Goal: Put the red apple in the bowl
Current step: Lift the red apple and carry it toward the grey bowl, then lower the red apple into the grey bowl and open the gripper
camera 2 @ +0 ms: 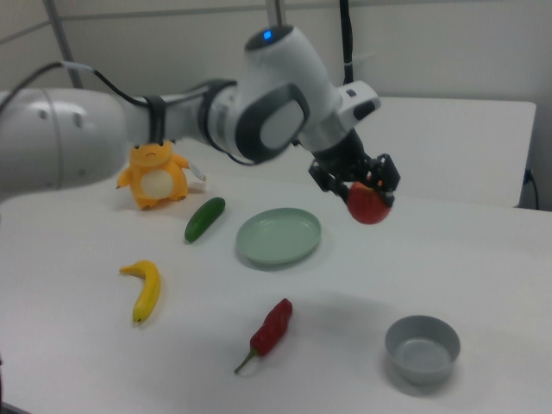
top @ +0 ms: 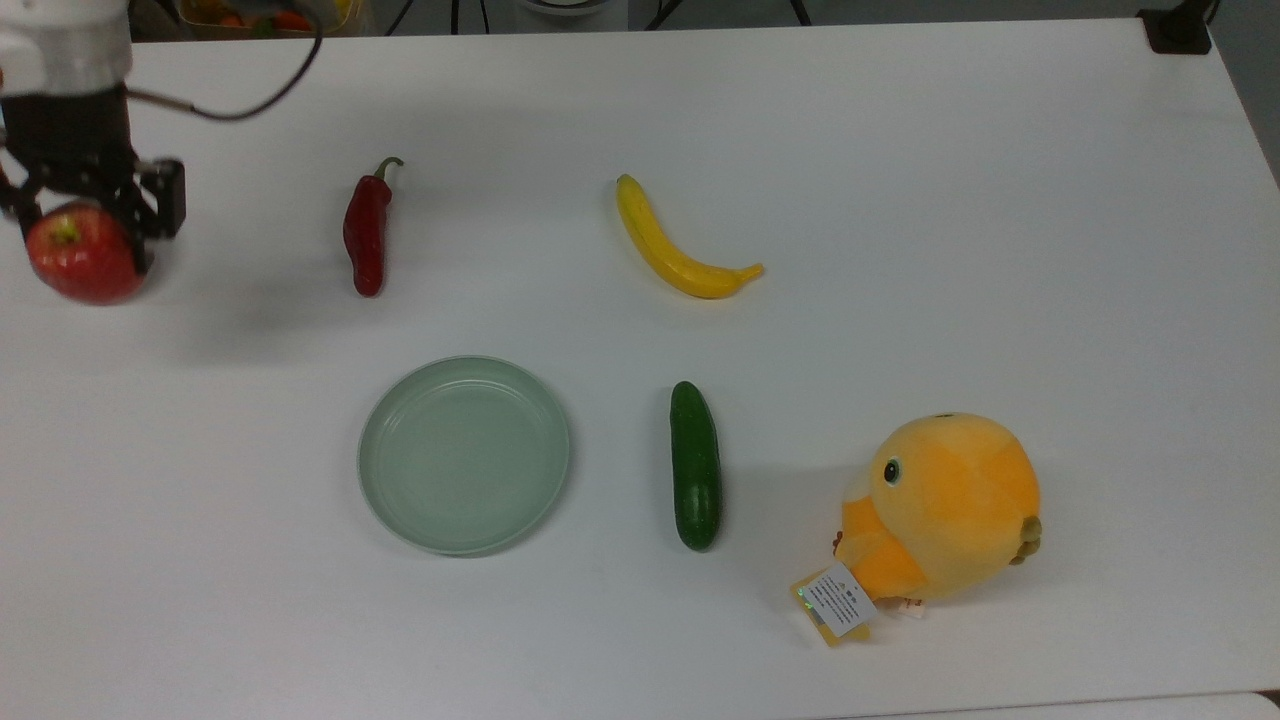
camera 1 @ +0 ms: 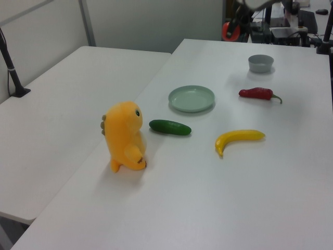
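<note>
The hand (camera 2: 366, 191) grips the red apple (camera 2: 369, 203) between its fingers and holds it in the air above the bench (camera 2: 483, 276), clear of the surface. The bowl (camera 2: 422, 348) stands empty on the bench, below the apple and toward the right view's right. The chili pepper (camera 2: 270, 330) lies beside the bowl, near the plate (camera 2: 279, 236).
</note>
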Controlling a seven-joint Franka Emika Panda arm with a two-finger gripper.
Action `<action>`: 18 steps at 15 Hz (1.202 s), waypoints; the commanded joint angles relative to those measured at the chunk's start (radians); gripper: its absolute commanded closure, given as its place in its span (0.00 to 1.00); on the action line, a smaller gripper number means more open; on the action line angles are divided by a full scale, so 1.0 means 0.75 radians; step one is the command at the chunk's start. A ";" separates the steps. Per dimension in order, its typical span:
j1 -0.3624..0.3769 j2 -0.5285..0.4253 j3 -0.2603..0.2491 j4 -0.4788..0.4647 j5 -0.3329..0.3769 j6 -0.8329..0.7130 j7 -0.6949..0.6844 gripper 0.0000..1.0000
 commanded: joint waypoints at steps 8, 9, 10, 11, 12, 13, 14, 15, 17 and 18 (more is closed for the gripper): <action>0.004 -0.308 -0.220 -0.240 0.046 -0.358 -0.404 0.84; 0.002 -0.306 -0.249 -0.264 0.058 -0.348 -0.470 0.83; 0.004 -0.297 -0.276 -0.274 0.073 -0.340 -0.535 0.83; 0.000 -0.289 -0.290 -0.289 0.087 -0.305 -0.603 0.83; -0.011 -0.275 -0.292 -0.319 0.113 -0.250 -0.650 0.83; -0.019 -0.259 -0.292 -0.354 0.130 -0.169 -0.681 0.83; -0.021 -0.240 -0.292 -0.391 0.134 -0.079 -0.699 0.83; -0.031 -0.216 -0.292 -0.423 0.134 0.011 -0.712 0.83; -0.041 -0.155 -0.292 -0.452 0.134 0.167 -0.734 0.83; -0.041 -0.116 -0.292 -0.454 0.136 0.228 -0.736 0.83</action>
